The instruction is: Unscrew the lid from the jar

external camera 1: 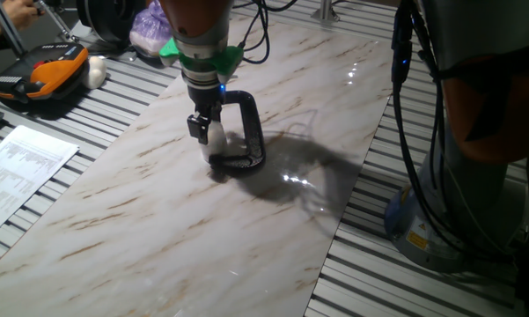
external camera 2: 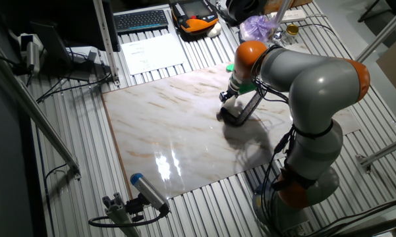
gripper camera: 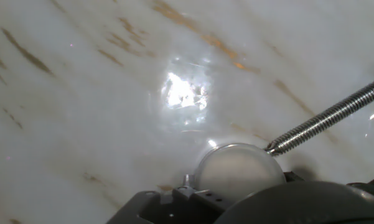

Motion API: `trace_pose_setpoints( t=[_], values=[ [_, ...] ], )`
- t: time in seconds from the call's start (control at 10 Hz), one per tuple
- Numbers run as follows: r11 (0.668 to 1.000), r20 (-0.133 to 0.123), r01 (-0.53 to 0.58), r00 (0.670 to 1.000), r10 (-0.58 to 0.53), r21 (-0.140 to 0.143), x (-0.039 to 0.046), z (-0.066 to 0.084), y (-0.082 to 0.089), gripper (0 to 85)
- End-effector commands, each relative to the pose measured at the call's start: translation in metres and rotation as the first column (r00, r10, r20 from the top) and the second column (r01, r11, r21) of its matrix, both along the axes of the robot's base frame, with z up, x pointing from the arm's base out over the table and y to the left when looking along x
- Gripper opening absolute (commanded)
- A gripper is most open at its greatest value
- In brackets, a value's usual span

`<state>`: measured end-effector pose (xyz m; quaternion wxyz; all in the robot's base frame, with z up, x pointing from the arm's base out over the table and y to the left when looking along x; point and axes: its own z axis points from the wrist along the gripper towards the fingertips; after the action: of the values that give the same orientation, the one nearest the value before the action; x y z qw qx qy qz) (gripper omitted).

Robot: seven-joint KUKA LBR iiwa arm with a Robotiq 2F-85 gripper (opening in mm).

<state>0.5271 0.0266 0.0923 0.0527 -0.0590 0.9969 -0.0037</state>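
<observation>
Gripper (external camera 1: 206, 134) was seen closed around lid (external camera 1: 216, 135); jar (external camera 1: 217, 151) was held in black C-clamp (external camera 1: 246, 132) on marble table (external camera 1: 158, 220). Risk was judged: lid could be slipped if squeezed weakly; jar could be spun if clamped loosely.

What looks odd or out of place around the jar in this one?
The jar stands upright in a black C-clamp on the marble slab, the clamp's screw meeting the lid. Nothing looks spilled or broken.

text: none legible | paper sheet (external camera 1: 22, 167): print too small to read
</observation>
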Motion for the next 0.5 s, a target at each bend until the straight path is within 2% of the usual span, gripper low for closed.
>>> trace_pose_setpoints(
  t=[0.0,0.2,0.4],
  values=[
    [1.000,0.003,-0.010,1.000,0.010,-0.001,0.0000,0.0000,0.0000,34.0],
    [0.999,0.014,-0.041,0.999,0.041,-0.014,0.0002,-0.0009,0.0002,34.0],
    [0.998,0.017,-0.066,0.998,0.066,-0.011,0.0005,-0.0019,0.0003,34.0]
  ],
)
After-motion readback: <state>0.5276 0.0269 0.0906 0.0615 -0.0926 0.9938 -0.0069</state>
